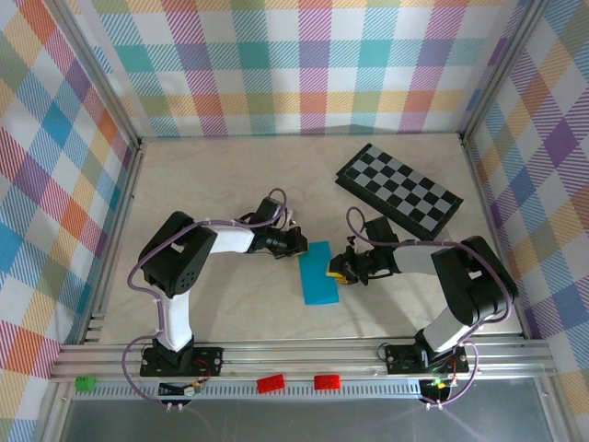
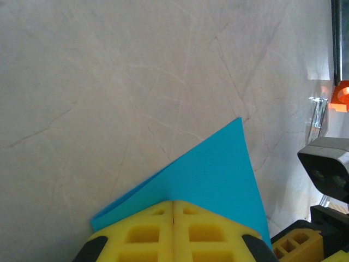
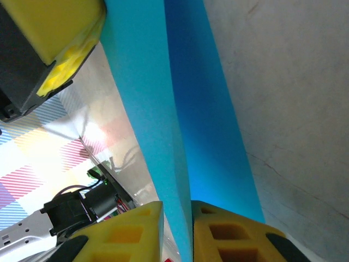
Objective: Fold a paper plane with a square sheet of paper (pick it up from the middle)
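- One square sheet of paper, thin smooth cyan, folded double.
- Left gripper clamped on its corner; right gripper closing on its edge.
- One black-grey checkered board, flat rectangle, beyond right gripper.

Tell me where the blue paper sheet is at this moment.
In the top view the square sheet of paper sits at table centre, between the left gripper and right gripper, southwest of the checkered board.

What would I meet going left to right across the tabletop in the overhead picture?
Left arm's tool → blue paper → right arm's tool → checkered board, lying farther back.
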Controlling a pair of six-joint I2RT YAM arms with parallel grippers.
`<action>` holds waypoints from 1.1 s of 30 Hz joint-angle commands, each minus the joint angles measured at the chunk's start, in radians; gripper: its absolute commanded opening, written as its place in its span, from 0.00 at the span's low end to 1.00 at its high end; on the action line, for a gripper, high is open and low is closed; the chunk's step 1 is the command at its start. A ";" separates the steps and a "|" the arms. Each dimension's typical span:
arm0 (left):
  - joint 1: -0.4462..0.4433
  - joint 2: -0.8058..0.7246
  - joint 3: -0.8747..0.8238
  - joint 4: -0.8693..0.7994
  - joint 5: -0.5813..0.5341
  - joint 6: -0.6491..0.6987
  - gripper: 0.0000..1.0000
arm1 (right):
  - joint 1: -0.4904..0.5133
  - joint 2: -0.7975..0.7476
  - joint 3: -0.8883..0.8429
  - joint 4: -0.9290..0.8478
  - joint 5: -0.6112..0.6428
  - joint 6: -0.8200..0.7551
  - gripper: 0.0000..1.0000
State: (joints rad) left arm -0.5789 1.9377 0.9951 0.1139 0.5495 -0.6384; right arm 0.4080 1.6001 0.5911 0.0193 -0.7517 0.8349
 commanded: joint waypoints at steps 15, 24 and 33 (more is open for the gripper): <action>-0.015 -0.438 -0.188 0.010 -0.121 0.020 0.50 | -0.022 0.059 0.040 0.154 -0.052 0.090 0.05; -0.045 -0.676 -0.425 0.103 -0.167 -0.001 0.51 | 0.058 0.101 0.017 0.314 0.063 0.241 0.11; -0.158 -0.750 -0.471 0.111 -0.182 0.145 0.48 | 0.042 0.094 0.052 0.176 -0.027 0.071 0.14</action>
State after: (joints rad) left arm -0.7197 1.1946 0.5198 0.1940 0.3794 -0.5564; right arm 0.4583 1.6920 0.6189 0.2504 -0.7406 0.9791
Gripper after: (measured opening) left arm 0.480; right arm 0.148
